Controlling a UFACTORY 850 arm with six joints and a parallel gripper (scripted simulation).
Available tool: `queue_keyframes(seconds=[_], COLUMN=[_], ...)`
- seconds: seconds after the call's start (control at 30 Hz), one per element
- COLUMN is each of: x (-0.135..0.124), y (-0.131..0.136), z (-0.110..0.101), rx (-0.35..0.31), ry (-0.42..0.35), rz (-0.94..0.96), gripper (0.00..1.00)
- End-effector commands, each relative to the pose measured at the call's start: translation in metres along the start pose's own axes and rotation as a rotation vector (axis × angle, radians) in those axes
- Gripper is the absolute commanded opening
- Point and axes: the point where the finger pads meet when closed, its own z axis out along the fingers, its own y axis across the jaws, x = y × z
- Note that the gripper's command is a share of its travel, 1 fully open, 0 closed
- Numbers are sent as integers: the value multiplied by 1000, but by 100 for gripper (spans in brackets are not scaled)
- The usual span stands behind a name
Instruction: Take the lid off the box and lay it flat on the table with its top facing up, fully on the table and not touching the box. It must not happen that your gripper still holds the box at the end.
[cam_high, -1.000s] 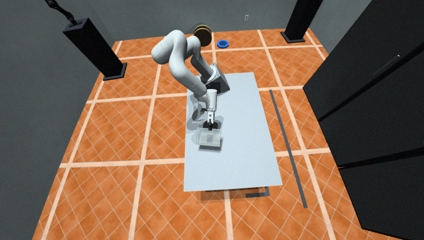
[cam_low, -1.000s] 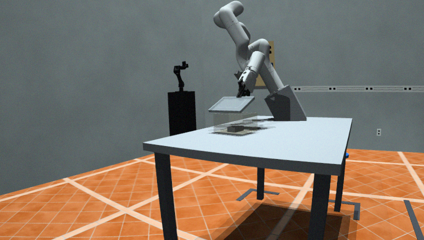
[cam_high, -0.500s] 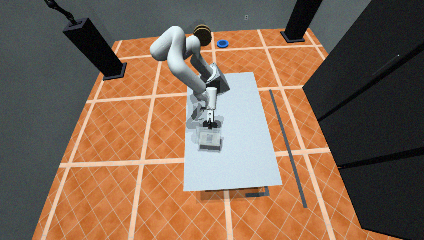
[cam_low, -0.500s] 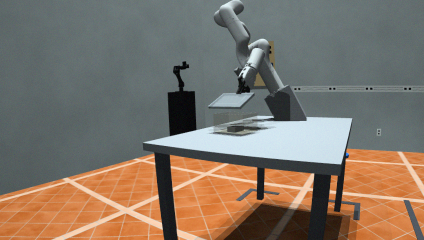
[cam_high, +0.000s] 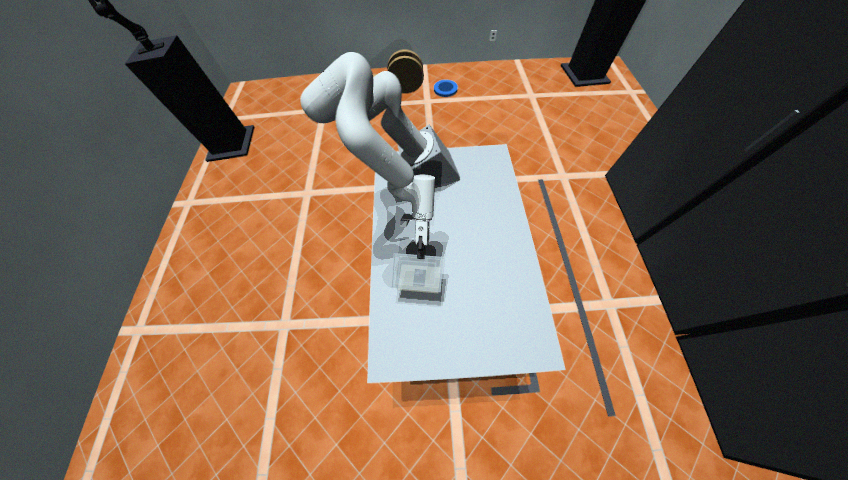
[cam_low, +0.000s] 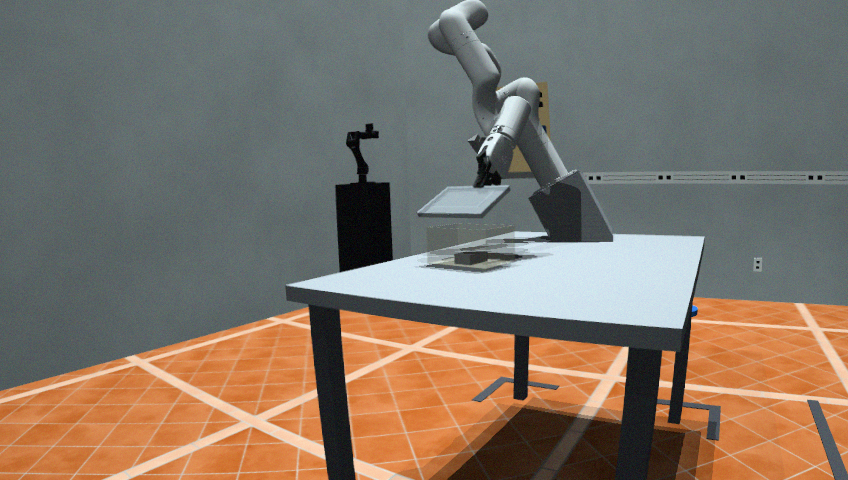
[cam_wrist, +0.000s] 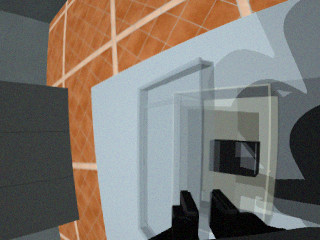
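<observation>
The tabletop carries the see-through box near the arm's base, and the lid hangs in the air directly above it, tilted so that its far edge (the one by the hand) sits higher than its near edge. The hand is clamped narrowly on that raised far edge, so the lid juts out from the fingertips towards the tabletop's front. To do this step well, I judge the lid should travel sideways until it is well apart from the box, be levelled top up, and come low before release.
</observation>
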Motion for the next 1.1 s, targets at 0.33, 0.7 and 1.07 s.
queue_keyframes(seconds=[0.33, 0.7, 1.07], x=[-12, -29, -62], y=[0, 2, 5], z=[-1, -2, -5], rx=[2, 2, 2], ry=[0, 0, 0], rz=[1, 1, 1], gripper=[0, 0, 0])
